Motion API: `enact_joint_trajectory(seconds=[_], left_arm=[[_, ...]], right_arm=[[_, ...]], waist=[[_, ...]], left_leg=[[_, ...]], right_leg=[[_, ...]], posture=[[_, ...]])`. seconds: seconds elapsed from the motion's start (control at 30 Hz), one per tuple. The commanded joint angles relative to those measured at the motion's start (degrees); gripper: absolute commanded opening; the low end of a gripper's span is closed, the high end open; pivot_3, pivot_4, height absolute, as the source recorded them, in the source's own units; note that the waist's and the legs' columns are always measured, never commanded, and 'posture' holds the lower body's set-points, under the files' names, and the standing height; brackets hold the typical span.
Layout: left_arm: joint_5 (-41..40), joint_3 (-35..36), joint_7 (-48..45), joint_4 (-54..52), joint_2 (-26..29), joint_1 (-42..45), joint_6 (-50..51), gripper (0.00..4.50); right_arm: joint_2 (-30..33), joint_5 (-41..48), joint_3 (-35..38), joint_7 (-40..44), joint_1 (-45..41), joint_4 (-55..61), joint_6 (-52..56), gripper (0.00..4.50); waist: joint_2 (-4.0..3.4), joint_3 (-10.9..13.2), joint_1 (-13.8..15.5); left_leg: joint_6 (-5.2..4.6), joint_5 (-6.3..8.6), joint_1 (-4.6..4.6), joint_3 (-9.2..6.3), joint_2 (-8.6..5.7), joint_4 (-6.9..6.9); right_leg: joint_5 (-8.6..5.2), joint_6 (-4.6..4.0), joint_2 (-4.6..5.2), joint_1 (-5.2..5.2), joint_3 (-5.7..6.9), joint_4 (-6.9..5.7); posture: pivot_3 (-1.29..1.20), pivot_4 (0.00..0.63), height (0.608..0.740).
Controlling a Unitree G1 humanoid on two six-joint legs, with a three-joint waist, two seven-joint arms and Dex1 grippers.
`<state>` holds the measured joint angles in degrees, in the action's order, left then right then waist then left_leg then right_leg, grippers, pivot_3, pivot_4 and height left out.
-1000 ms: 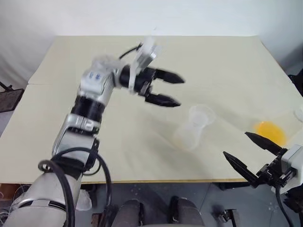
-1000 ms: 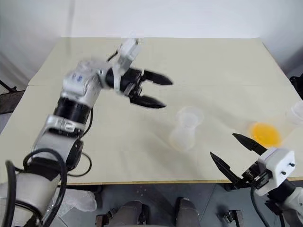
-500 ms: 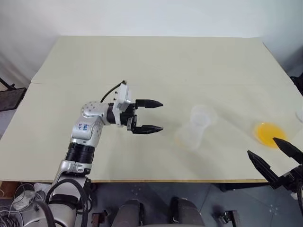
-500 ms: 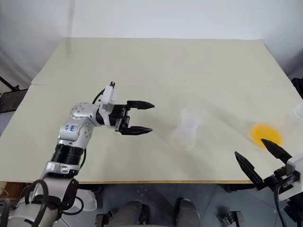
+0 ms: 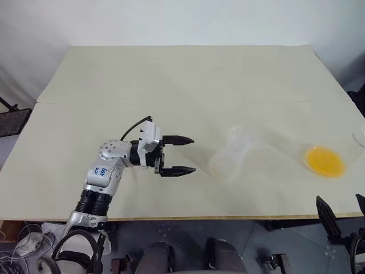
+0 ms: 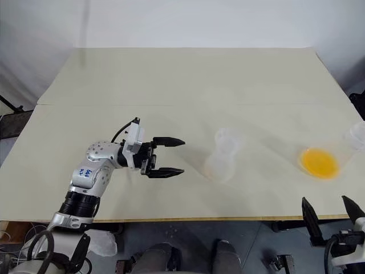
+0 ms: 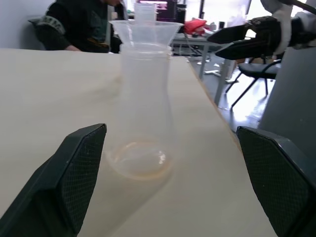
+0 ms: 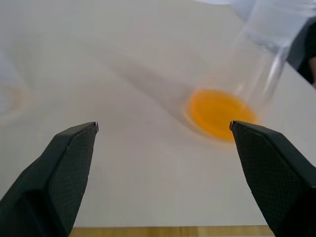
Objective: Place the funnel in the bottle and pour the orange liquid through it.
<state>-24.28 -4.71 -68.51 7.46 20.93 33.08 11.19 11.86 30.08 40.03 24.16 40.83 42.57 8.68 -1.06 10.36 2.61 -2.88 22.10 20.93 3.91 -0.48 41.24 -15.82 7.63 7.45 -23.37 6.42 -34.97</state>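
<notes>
Left gripper (image 5: pixel 183 154), at centre-left of the left eye view, lies low over the beige table (image 5: pixel 171 80) with its two black fingers spread wide and nothing between them. Its fingertips point toward the right of the frame, straight at the bottle (image 5: pixel 230 157), which stands upright just right of centre, a short clear gap away. The bottle's long axis is vertical. In the left wrist view the bottle (image 7: pixel 143 108) stands square between the two open fingers, and the funnel (image 7: pixel 145 29) already sits in its mouth, flared rim up and spout down inside the neck.

The orange liquid (image 5: pixel 325 161) is in a tall clear container at the right edge of the left eye view, well apart from the bottle and farther still from the left gripper. The right gripper (image 5: pixel 342 214) is at the lower right corner, its fingers also spread wide and empty. In the right wrist view the orange liquid (image 8: pixel 217 112) lies ahead of it, between the lines of its two fingers, with the clear walls of its container rising just beyond.

Judging from this layout, the funnel step looks done and the pour remains. The right arm is much the nearer to the orange liquid, while the left is placed to steady the bottle.
</notes>
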Motion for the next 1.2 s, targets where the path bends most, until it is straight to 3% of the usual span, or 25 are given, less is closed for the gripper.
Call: enact_joint_trajectory(seconds=[0.03, 0.47, 0.77, 1.2], left_arm=[[-1.1, 1.2, 1.8, -2.3, -0.6, 0.8, -0.1, 4.48], [-2.6, 1.1, 7.0, -10.4, -0.7, -5.3, 4.1, 4.48], [-4.8, 1.6, 9.9, -15.7, -0.1, -8.4, 8.0, 4.48], [-5.0, 2.0, 9.3, -15.4, 0.3, -9.0, 7.1, 4.48]], right_arm=[[1.5, -1.9, 0.6, -3.3, -2.4, -1.2, 0.1, 4.50], [16.2, -4.6, 1.4, -10.3, -24.7, -18.7, 10.0, 4.50], [18.7, -3.3, 1.5, -12.4, -32.1, -17.7, 16.1, 4.50], [21.3, -2.4, 2.0, -12.4, -40.4, -20.3, 19.0, 4.50]], waist=[[0.00, 0.0, 0.0], [-0.06, -0.1, -1.1], [-0.15, -0.1, -1.0], [-0.15, -0.1, -1.1]], left_leg=[[0.00, 0.00, 0.00, 0.00, 0.01, -0.01], [-0.01, -0.01, -0.01, 0.03, 0.01, -0.04], [-0.02, -0.01, 0.00, -0.01, 0.00, -0.08], [-0.02, -0.01, 0.00, 0.02, 0.00, -0.08]], right_leg=[[0.00, 0.00, -0.01, 0.00, 0.00, 0.00], [0.00, 0.00, 0.01, 0.00, -0.01, -0.01], [0.00, 0.00, 0.02, -0.02, -0.02, -0.01], [0.00, 0.00, 0.01, -0.02, -0.02, 0.02]], posture=[[0.00, 0.150, 0.740], [0.00, 0.150, 0.740], [0.00, 0.150, 0.740], [0.00, 0.150, 0.740]])
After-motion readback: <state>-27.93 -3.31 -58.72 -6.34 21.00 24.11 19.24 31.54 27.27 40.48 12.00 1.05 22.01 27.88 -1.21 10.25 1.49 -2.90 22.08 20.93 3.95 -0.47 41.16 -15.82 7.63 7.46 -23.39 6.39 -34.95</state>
